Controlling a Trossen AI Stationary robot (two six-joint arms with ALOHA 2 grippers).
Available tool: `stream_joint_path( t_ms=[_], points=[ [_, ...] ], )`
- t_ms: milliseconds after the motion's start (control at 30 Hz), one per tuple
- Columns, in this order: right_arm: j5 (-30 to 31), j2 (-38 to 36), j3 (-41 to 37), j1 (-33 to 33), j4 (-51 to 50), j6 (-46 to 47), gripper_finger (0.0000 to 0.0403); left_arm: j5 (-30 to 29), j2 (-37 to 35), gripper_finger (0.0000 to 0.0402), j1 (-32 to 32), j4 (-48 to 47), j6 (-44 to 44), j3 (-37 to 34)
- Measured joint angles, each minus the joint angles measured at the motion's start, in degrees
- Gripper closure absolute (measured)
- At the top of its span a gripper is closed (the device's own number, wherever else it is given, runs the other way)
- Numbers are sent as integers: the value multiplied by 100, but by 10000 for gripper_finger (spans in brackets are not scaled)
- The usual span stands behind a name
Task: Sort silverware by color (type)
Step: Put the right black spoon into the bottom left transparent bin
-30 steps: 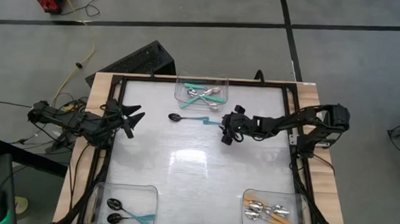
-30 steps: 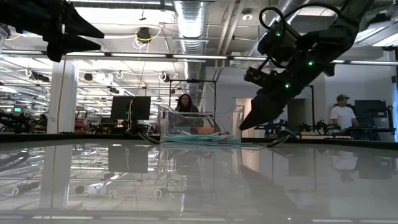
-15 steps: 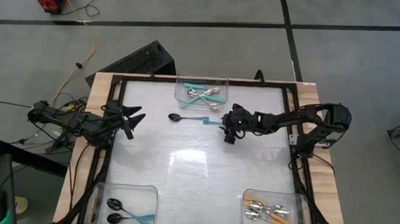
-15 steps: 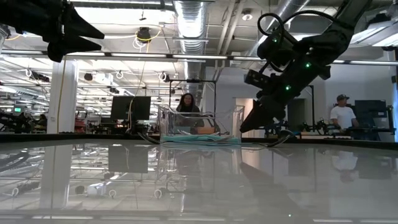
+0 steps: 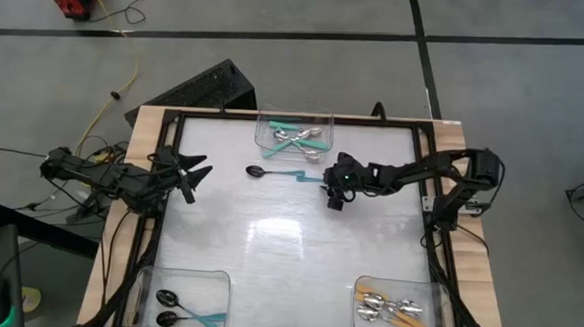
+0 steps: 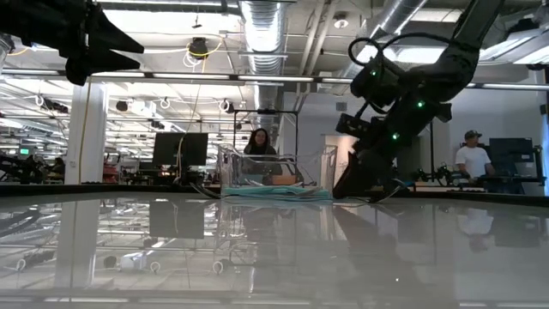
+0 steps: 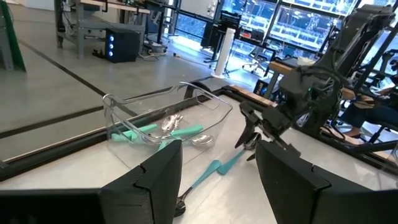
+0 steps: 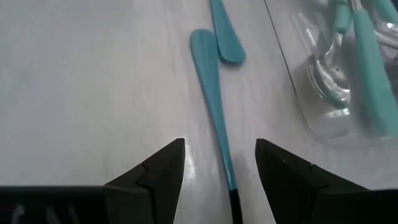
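Two spoons with teal handles lie end to end on the white table. One (image 5: pixel 272 171) shows its black bowl toward the left. The other (image 5: pixel 309 177) runs under my right gripper (image 5: pixel 329 185). In the right wrist view that gripper (image 8: pixel 219 144) stands open just above the table. Its fingers stand on either side of the second spoon's thin handle (image 8: pixel 217 124), where the teal turns black. My left gripper (image 5: pixel 197 169) waits open in the air at the table's left edge.
A clear bin (image 5: pixel 294 134) at the far middle holds silver spoons with teal handles. A bin (image 5: pixel 187 298) at the near left holds black-bowled spoons. A bin (image 5: pixel 397 307) at the near right holds orange-handled ones. A black frame (image 5: pixel 422 205) borders the table.
My right gripper has sunk toward the table, shifted a little toward the far edge over the nearer spoon, and rolled slightly. The spoons have not moved.
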Motion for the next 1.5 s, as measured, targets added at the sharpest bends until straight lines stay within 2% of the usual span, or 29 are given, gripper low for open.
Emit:
stream_joint_path(
  t_ms=[367,733,1500],
  points=[
    [154,72,146,-119,110,-171,182,17,0,212,0,9,8,0],
    [-4,74,148,-330,47,-193,182,13,0,212,0,-26,28,0],
    [-136,76,148,-364,26,-179,182,8,0,212,0,-14,121,0]
  ],
)
